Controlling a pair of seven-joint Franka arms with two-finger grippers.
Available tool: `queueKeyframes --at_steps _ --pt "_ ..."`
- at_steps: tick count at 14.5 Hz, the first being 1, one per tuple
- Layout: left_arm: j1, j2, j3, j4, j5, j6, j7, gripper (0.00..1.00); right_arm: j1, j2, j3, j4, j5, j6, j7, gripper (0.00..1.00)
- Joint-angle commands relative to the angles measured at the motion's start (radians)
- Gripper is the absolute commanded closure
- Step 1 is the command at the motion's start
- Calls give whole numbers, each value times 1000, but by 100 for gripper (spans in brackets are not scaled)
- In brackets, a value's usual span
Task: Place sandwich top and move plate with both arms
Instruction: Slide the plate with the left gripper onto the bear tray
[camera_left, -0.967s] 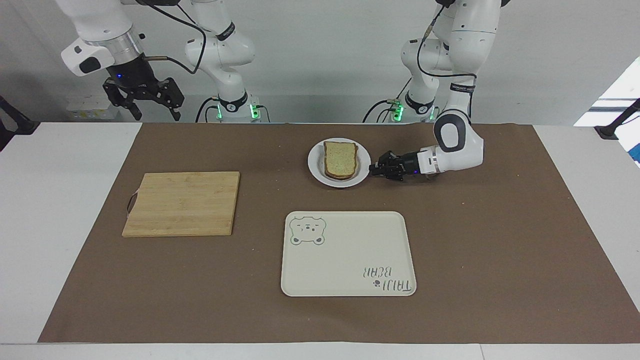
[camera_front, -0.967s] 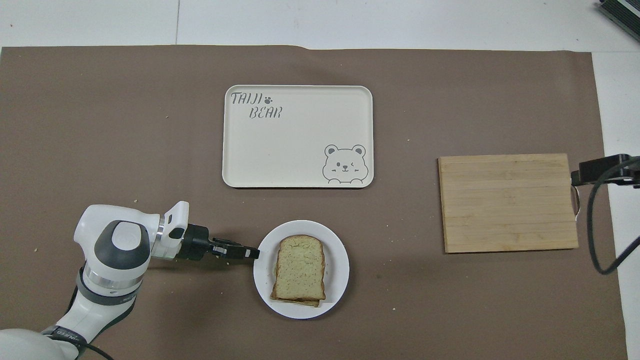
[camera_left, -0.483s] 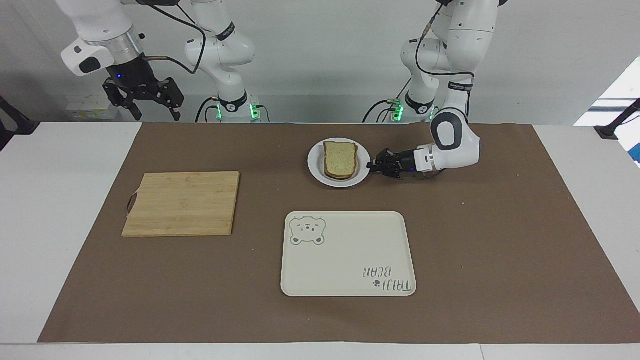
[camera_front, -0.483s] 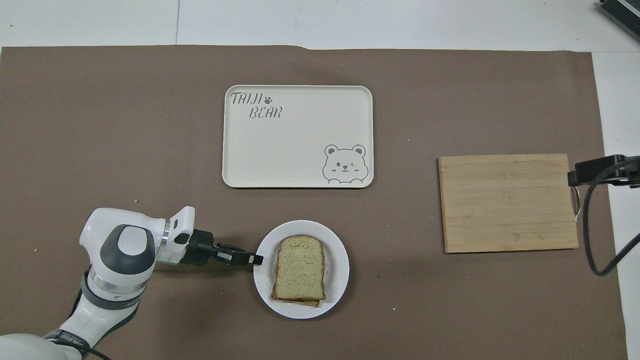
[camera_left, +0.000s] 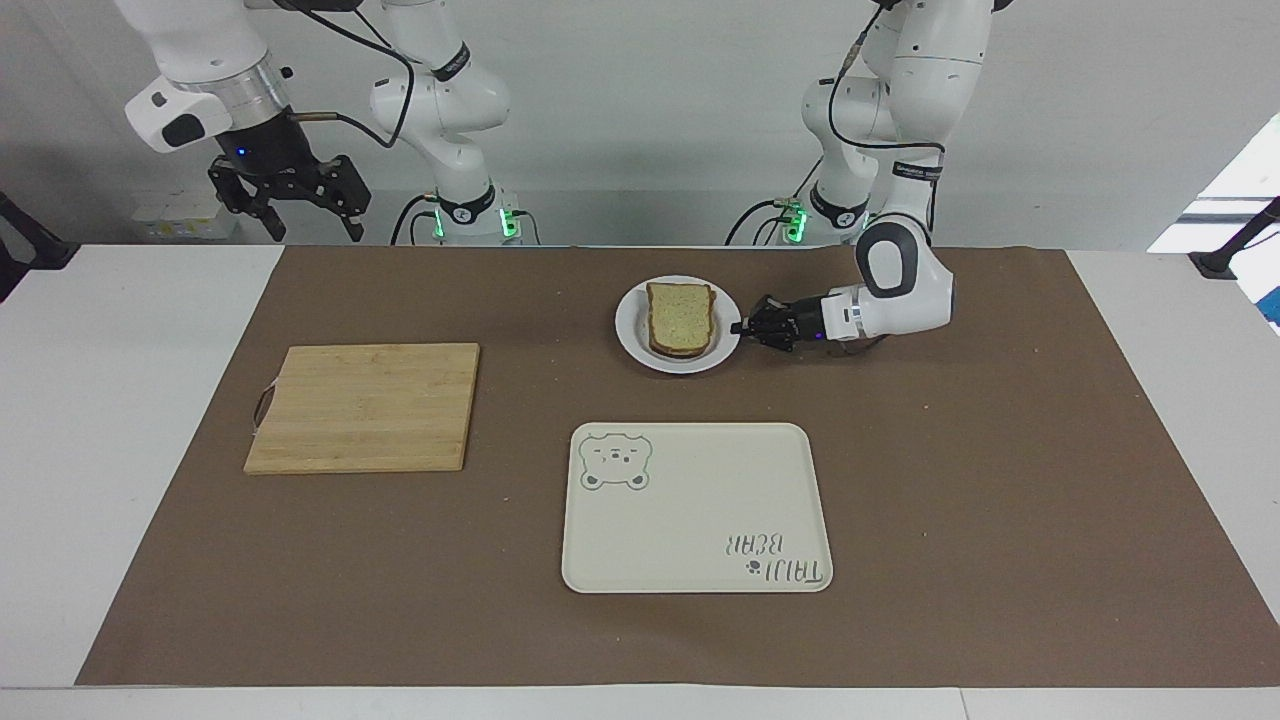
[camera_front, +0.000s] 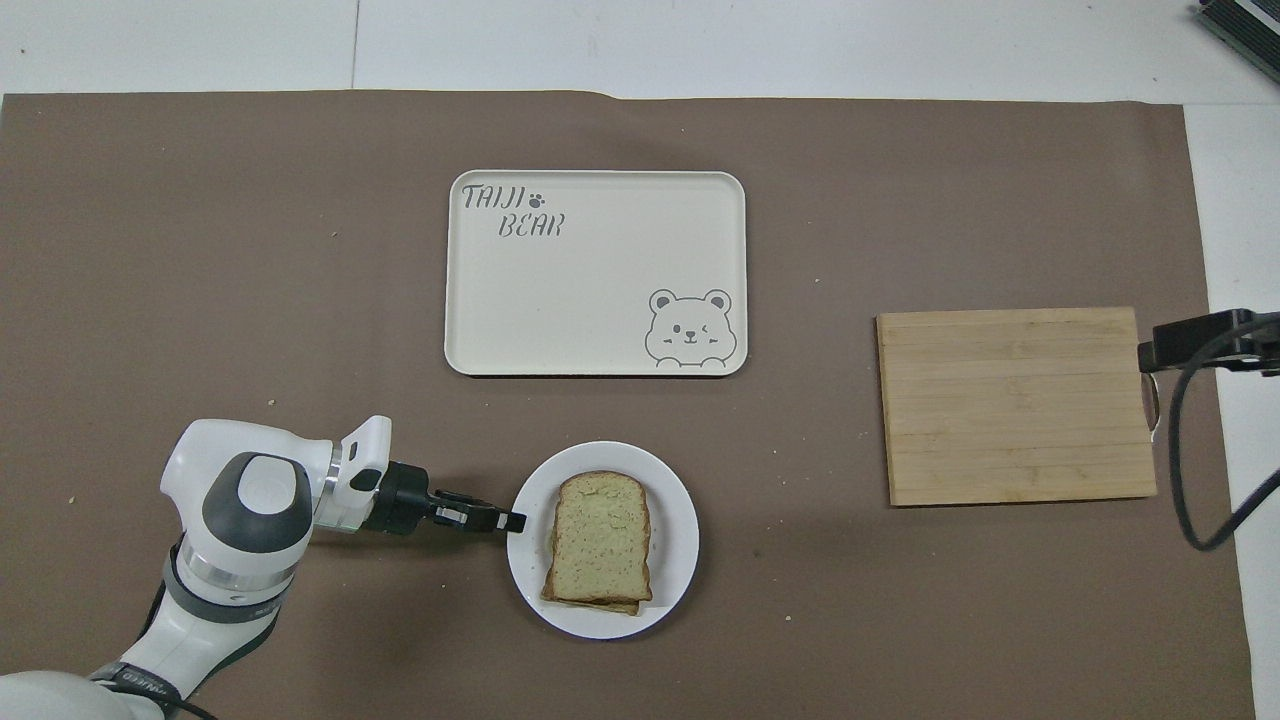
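The small white plate (camera_left: 630, 326) stands on the brown mat close to the robots. A sandwich lies on it, with the pale speckled sandwich top (camera_left: 680, 317) as its upper slice. In the overhead view the top (camera_front: 600, 535) covers the slices under it on the plate (camera_front: 677, 540). My left gripper (camera_left: 745, 328) lies low and level, its tip at the plate's rim on the side toward the left arm's end; it also shows in the overhead view (camera_front: 512, 521). My right gripper (camera_left: 290, 200) waits open and empty, raised above the table's edge at the right arm's end.
A cream rectangular tray (camera_left: 695, 508) with a bear drawing lies farther from the robots than the plate, seen also from overhead (camera_front: 595, 272). A wooden cutting board (camera_left: 365, 407) lies toward the right arm's end (camera_front: 1015, 405).
My left gripper has closed its fingers at the plate's rim, and its forearm has drawn closer to the robots. The plate, sandwich and right arm have hardly moved.
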Motion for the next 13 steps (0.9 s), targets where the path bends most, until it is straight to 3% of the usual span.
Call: queueKeyframes --at_steps 1,7,13 --pt "-18 -30 11 -27 -24 23 -13 100 -4 -19 0 -21 -5 15 -21 0" --pt "51 -10 15 93 -31 -95 -73 100 -4 -19 0 -21 -5 15 -21 0" --pt "84 102 14 330 -31 -153 -211 100 -4 -19 0 -21 -5 15 -21 0"
